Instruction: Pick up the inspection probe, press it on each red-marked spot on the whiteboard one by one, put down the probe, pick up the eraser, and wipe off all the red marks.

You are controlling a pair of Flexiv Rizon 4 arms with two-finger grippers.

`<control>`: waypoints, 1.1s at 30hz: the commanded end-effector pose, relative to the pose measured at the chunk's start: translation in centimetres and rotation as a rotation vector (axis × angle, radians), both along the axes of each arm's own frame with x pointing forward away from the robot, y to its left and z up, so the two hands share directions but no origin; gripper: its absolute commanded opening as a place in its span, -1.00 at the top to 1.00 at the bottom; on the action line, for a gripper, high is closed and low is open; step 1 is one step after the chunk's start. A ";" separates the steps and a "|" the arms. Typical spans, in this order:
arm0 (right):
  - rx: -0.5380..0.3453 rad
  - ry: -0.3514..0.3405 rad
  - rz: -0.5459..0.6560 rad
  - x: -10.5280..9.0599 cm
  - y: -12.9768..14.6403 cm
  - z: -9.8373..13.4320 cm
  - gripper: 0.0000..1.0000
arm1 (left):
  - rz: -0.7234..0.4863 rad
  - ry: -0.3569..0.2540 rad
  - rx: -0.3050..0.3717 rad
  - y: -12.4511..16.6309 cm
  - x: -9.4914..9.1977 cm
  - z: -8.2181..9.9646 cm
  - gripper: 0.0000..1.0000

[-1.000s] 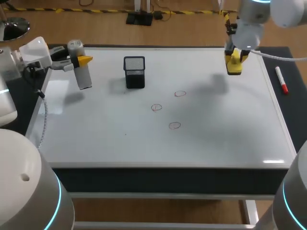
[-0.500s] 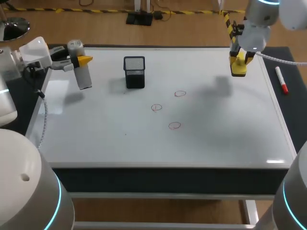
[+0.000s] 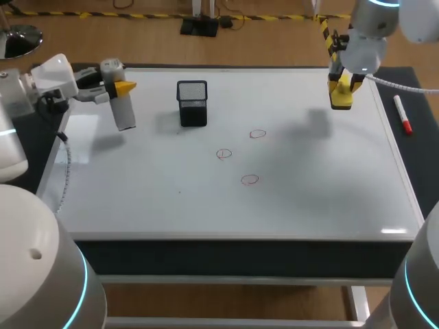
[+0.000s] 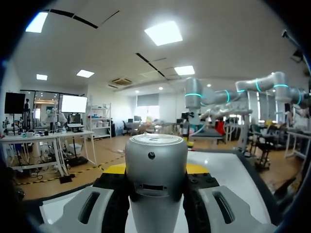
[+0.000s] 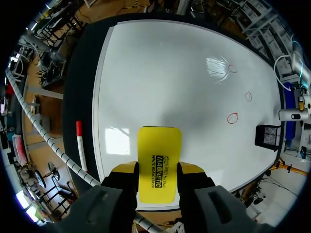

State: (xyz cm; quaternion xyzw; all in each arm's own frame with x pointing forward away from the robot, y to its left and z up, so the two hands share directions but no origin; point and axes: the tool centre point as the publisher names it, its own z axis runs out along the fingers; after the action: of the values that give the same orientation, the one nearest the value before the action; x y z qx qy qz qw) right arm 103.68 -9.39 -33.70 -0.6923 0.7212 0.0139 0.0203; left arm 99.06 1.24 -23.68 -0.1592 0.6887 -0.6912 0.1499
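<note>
Whiteboard [image 3: 171, 205] is carrying three thin red rings [image 3: 250, 179]; left end effector [image 3: 120, 88] is pinching the grey cylindrical probe [image 3: 123, 115] over its far-left corner; right end effector [image 3: 341, 86] is clamping the flat yellow eraser [image 3: 341, 101].

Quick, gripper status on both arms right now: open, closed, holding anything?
Left gripper: shut on the inspection probe.
Right gripper: shut on the yellow eraser.
</note>
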 end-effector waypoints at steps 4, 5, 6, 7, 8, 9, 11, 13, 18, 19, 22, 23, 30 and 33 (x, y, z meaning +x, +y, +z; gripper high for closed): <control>-0.002 0.000 0.003 0.0 -0.1 0.1 1.00 | -0.029 -0.025 -0.018 -5.4 -2.4 0.2 1.00; -0.002 0.000 0.003 0.0 -0.1 0.1 1.00 | -0.042 -0.038 -0.029 -6.1 -2.8 0.3 1.00; -0.002 0.000 0.003 0.0 -0.1 0.1 1.00 | -0.056 -0.043 -0.041 -6.8 -3.1 0.5 1.00; -0.002 0.000 0.003 0.0 -0.1 0.1 1.00 | -0.069 -0.041 -0.045 -7.6 -3.4 0.6 1.00; -0.002 0.000 0.003 0.0 -0.1 0.1 1.00 | -0.086 -0.039 -0.043 -8.3 -3.6 0.7 1.00; -0.002 0.000 0.003 0.0 -0.1 0.1 1.00 | -0.101 -0.031 -0.045 -9.1 -3.8 0.8 1.00; -0.002 0.000 0.003 0.0 -0.1 0.1 1.00 | -0.132 -0.029 -0.051 -10.5 -4.0 1.0 1.00; -0.002 0.000 0.003 0.0 -0.1 0.1 1.00 | -0.166 -0.028 -0.059 -12.0 -4.3 1.2 1.00; -0.002 0.000 0.003 0.0 -0.1 0.1 1.00 | -0.249 -0.029 -0.085 -15.4 -4.4 1.3 1.00; -0.002 0.000 0.003 0.0 -0.1 0.1 1.00 | -0.270 -0.020 -0.091 -16.2 -4.5 1.2 1.00; -0.002 0.000 0.003 0.0 -0.1 0.1 1.00 | -0.300 -0.010 -0.103 -18.3 -4.9 0.9 1.00; -0.002 0.000 0.003 0.0 -0.1 0.1 1.00 | -0.304 -0.004 -0.104 -18.8 -5.0 0.7 1.00; -0.002 0.000 0.003 0.0 -0.1 0.1 1.00 | -0.352 -0.001 -0.114 -21.0 -5.2 -0.4 1.00; -0.002 0.000 0.003 0.0 -0.1 0.1 1.00 | -0.370 0.014 -0.109 -21.9 -4.9 -0.8 1.00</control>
State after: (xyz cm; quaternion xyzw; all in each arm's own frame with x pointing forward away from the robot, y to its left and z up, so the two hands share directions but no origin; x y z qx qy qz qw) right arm 103.67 -9.39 -33.70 -0.6923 0.7212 0.0140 0.0204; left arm 93.10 -19.60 -24.04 -0.0534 0.6704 -0.7399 0.0191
